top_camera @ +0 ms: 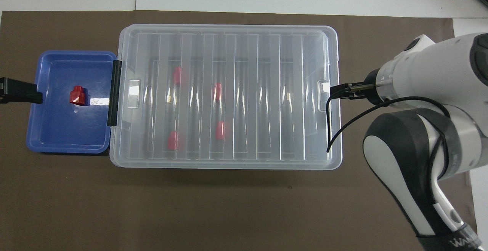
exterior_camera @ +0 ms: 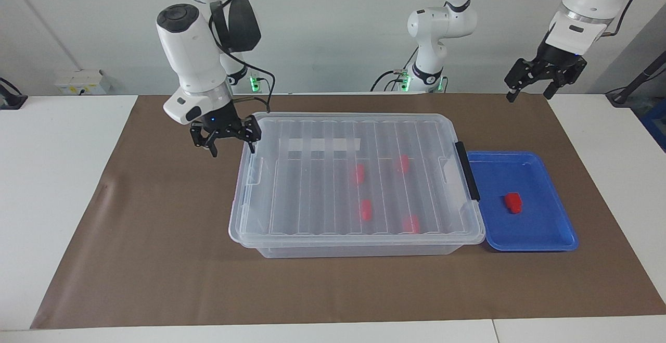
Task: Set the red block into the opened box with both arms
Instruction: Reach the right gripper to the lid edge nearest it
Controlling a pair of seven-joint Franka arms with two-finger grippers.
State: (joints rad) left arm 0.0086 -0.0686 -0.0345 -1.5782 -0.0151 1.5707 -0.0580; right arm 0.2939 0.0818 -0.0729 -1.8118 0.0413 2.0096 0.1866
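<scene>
One red block [exterior_camera: 513, 202] [top_camera: 78, 95] lies in the shallow blue tray [exterior_camera: 538, 231] [top_camera: 65, 138]. Beside the tray stands the clear box [exterior_camera: 359, 240] [top_camera: 228, 27] with its ribbed lid on; several more red blocks [exterior_camera: 366, 209] [top_camera: 219, 129] show through it. My right gripper [exterior_camera: 233, 149] [top_camera: 337, 91] hangs open and empty just above the box's end toward the right arm's end of the table, by the lid latch. High over the tray's outer edge, my left gripper [exterior_camera: 528, 96] [top_camera: 19, 91] stands open and empty.
A black handle bar [exterior_camera: 466, 171] [top_camera: 114, 93] runs along the box's end next to the tray. Box and tray sit on a brown mat [exterior_camera: 156, 254] over the white table. The right arm's cable [top_camera: 343, 129] dangles over the box's corner.
</scene>
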